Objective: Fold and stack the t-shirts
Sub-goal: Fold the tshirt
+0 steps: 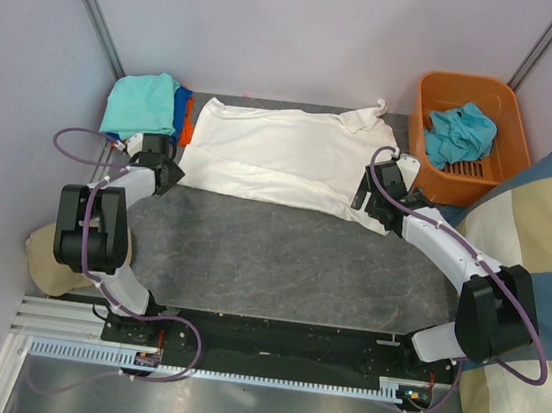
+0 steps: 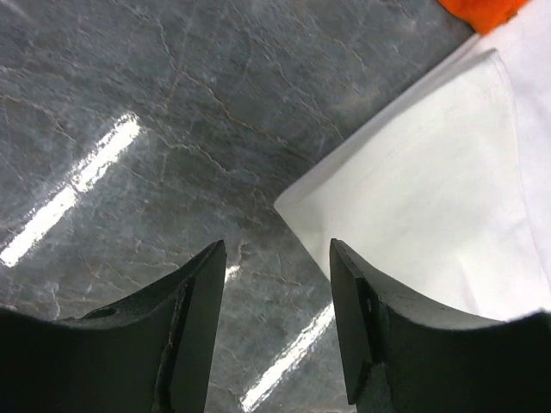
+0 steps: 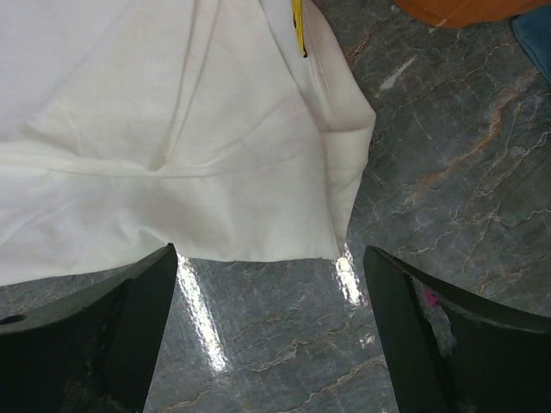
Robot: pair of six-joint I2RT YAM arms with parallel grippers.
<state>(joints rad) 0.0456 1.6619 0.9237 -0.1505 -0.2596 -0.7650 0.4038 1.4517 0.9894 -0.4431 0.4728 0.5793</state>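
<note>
White t-shirt (image 1: pixel 282 157): spread flat, upper centre of frame, no finished fold visible. Stack of folded shirts (image 1: pixel 139 104): upper left, teal on top. Crumpled shirt (image 1: pixel 459 133): inside orange basket (image 1: pixel 468 81), upper right, not yet folded. Judgement: task roughly midway.

Left gripper (image 2: pixel 277 258): jaws apart, empty, shirt corner just ahead. Right gripper (image 3: pixel 271 258): jaws wide apart, empty, hem just ahead.

Wrist views alone show empty gaps between jaws. Overhead view alone shows stack and basket.
</note>
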